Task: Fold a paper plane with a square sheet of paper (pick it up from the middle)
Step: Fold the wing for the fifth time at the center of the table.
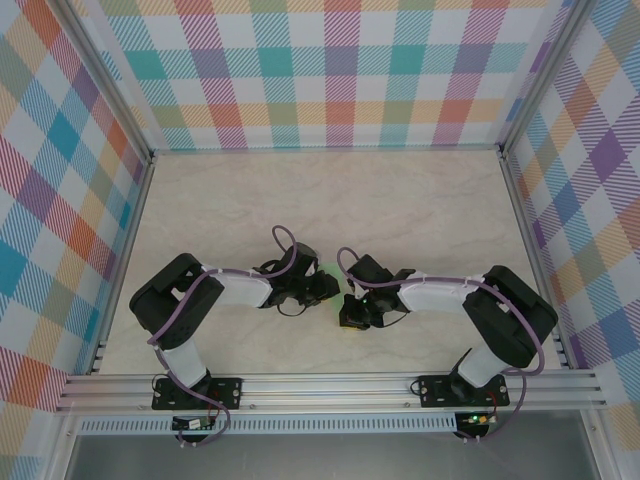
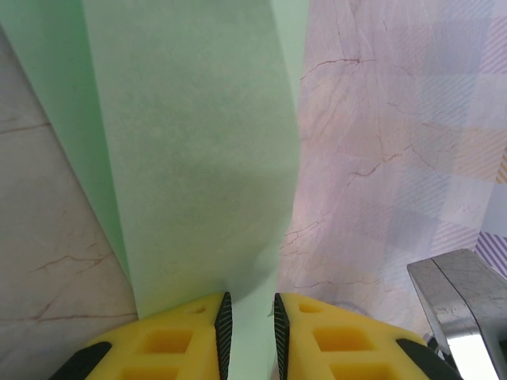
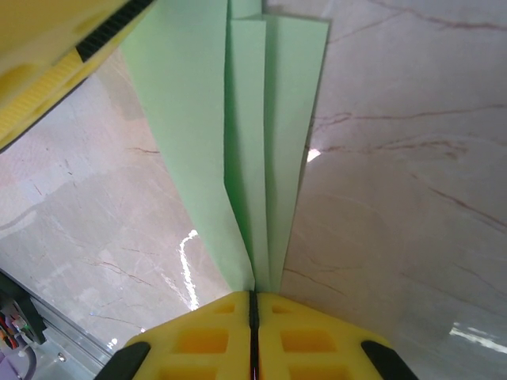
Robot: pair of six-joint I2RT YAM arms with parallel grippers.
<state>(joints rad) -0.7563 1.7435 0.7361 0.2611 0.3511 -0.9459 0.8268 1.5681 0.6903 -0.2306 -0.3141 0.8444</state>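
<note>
Paper plane (image 3: 252, 158) is held by the right gripper over the marbled table (image 1: 430, 200), just beyond the arm bases. Its narrow end is clamped by the right gripper (image 3: 253, 294), whose fingers are pressed tight on it. A broader pleat of the paper plane is at the part-open left gripper (image 2: 249, 305). Farther back, the table is bounded by checked walls (image 1: 340, 70).
</note>
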